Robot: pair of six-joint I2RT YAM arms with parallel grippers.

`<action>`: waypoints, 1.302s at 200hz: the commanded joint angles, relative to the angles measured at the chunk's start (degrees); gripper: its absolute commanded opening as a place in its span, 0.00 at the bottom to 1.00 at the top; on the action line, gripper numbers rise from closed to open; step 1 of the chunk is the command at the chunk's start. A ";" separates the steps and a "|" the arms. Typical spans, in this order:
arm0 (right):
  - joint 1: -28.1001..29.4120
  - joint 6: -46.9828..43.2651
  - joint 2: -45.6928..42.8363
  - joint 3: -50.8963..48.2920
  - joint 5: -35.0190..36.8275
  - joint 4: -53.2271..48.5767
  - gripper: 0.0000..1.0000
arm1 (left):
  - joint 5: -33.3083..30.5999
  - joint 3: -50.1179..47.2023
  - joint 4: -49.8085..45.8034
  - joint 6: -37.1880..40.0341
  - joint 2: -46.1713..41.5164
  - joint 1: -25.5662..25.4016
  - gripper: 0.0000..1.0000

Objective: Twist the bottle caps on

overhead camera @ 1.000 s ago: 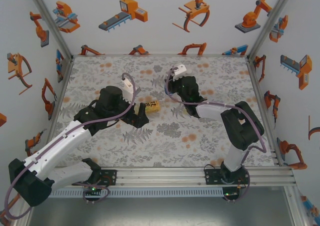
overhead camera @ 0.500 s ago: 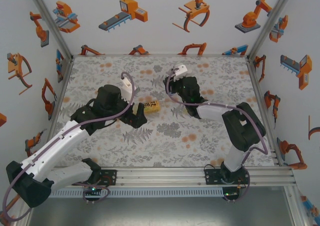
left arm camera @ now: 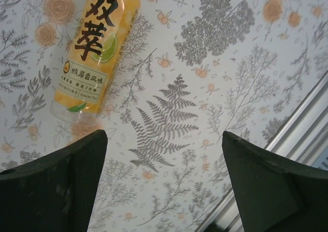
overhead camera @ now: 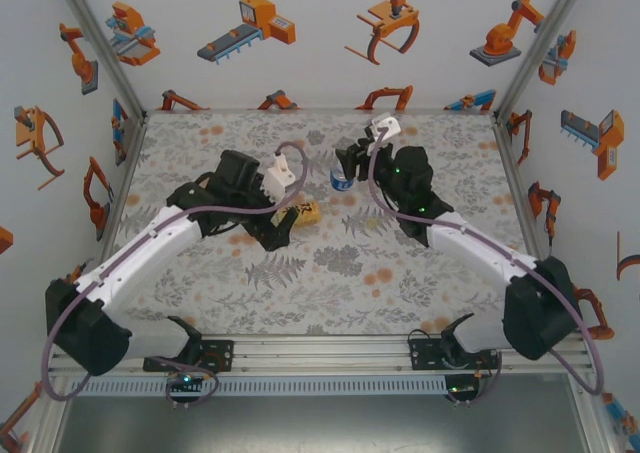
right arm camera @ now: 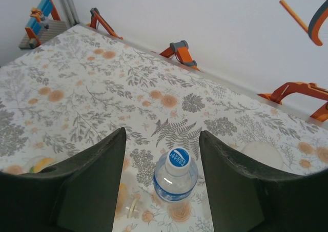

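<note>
Left gripper (left arm camera: 163,140) open, empty. Yellow bottle (left arm camera: 92,53) lies flat on the mat (left arm camera: 215,88) at its 11 o'clock, dark characters on the label. Right gripper (right arm camera: 161,135) open, jaws either side of the upright clear bottle (right arm camera: 175,181), gaps both sides, blue-white cap (right arm camera: 179,158) on.

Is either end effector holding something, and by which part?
Nothing is held. The left end effector is open, short of the yellow bottle; the right end effector is open, apart from the upright clear bottle.
</note>
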 commanded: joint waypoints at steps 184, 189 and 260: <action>-0.21 8.69 -48.02 -13.83 9.41 -38.76 0.54 | 2.74 16.90 -3.19 29.97 35.33 4.96 0.84; -0.20 8.83 -47.78 -14.03 9.28 -38.41 0.54 | 2.45 16.65 -3.13 29.93 35.60 4.98 0.83; -0.19 9.99 -44.96 -15.11 7.56 -34.98 0.53 | 1.75 14.60 -4.28 29.10 37.95 4.99 0.72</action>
